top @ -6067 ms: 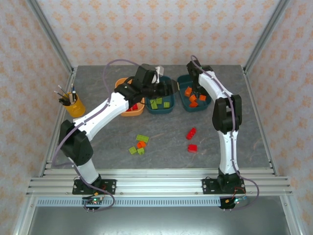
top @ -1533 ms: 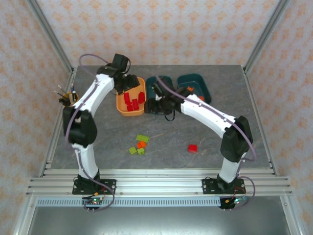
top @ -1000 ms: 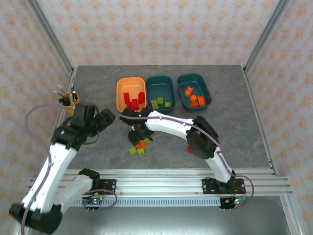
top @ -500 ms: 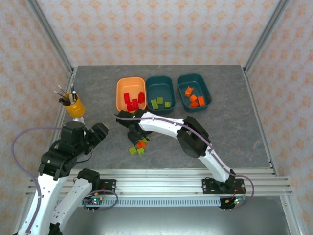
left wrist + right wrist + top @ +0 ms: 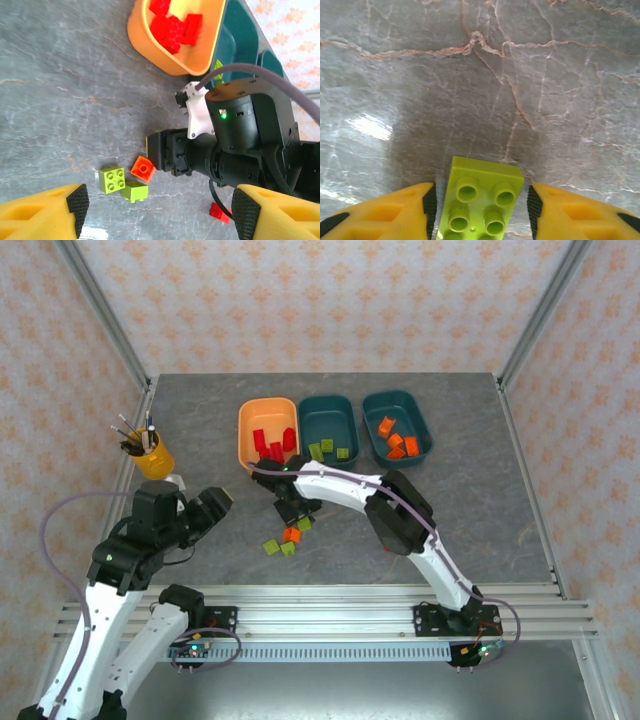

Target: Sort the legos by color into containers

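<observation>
Nearest the bases, the left gripper [image 5: 205,510] has drawn back from the tubs. It hangs over the bare worktop [image 5: 480,500], its fingers spread with nothing between them. Just beyond, the right gripper [image 5: 480,192] has swung down from the tubs to the loose cluster and narrowed its fingers around a lime green lego [image 5: 479,212]. The pads are close to its two sides, though they don't grip it yet. An orange lego [image 5: 143,168] and two more green legos [image 5: 112,179] lie just beside it. Farther off stand the light orange tub [image 5: 243,435] with reds, the middle teal tub [image 5: 330,412] with greens and the right teal tub [image 5: 405,405] with oranges. A green pick looks under way, bound, I judge, for the middle teal tub.
</observation>
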